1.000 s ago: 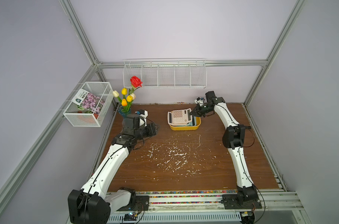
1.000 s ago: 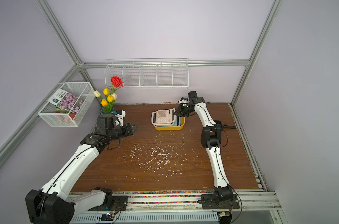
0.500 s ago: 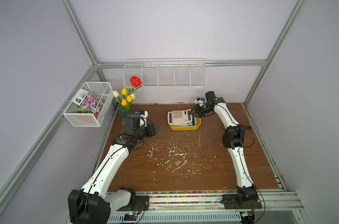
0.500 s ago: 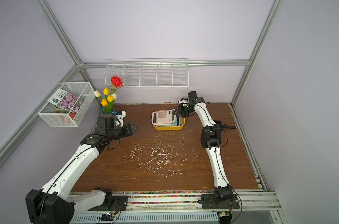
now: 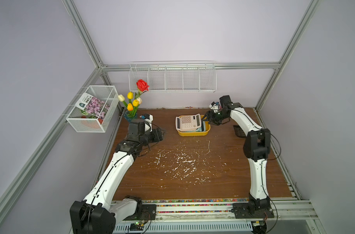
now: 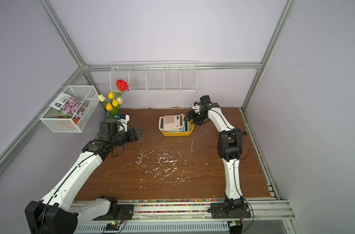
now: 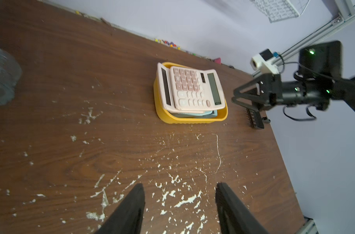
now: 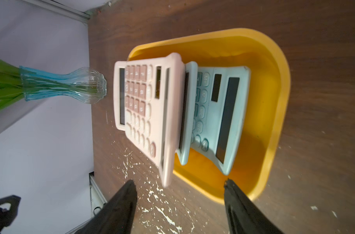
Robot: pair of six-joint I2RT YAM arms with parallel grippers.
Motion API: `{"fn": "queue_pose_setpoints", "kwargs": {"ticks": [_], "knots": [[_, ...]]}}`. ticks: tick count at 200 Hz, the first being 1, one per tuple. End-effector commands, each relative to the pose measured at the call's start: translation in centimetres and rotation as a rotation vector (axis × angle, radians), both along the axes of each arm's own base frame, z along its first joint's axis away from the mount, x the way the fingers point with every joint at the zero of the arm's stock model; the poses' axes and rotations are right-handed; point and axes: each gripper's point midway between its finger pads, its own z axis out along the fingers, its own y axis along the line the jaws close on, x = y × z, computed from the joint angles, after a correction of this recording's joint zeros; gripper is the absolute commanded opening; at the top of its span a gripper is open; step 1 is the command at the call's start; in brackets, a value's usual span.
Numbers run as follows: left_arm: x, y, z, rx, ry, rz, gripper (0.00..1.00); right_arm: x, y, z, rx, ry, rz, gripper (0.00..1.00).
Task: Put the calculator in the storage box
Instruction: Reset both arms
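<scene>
Pink calculator (image 8: 138,97) leans on blue calculators (image 8: 219,113) crowding the storage box (image 8: 274,81).

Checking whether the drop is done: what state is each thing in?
top pink calculator: ungripped, lying tilted atop the stack
blue calculators: lying in the box under the pink
storage box: upright, holding stacked calculators
right gripper: open, empty, beside the box
left gripper: open, empty, far from the box

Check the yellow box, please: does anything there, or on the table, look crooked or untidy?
Yes. The top pink calculator lies tilted and twisted on other calculators, above the storage box rim, not flat inside. White flecks are scattered over the table.
</scene>
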Motion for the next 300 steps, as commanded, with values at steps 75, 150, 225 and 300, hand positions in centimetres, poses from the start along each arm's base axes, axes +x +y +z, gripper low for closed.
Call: {"fn": "queue_pose_setpoints", "kwargs": {"ticks": [75, 150, 225, 300], "knots": [[1.2, 10.9, 1.8, 0.187, -0.434, 0.522, 0.77, -9.1, -14.1, 2.6, -0.514, -0.844, -0.386, 0.99], [2.0, 12.9, -3.8, 0.315, -0.496, 0.615, 1.00, -11.4, -19.2, -3.8, -0.705, -0.821, -0.544, 0.99], [4.4, 14.1, -6.9, 0.442, -0.537, 0.633, 1.00, -10.6, -19.7, -6.0, -0.716, -0.874, -0.510, 0.99], [2.4, 17.5, -10.3, 0.548, -0.501, 0.731, 1.00, -10.2, -19.5, -6.1, -0.703, -0.893, -0.510, 0.99]]}}
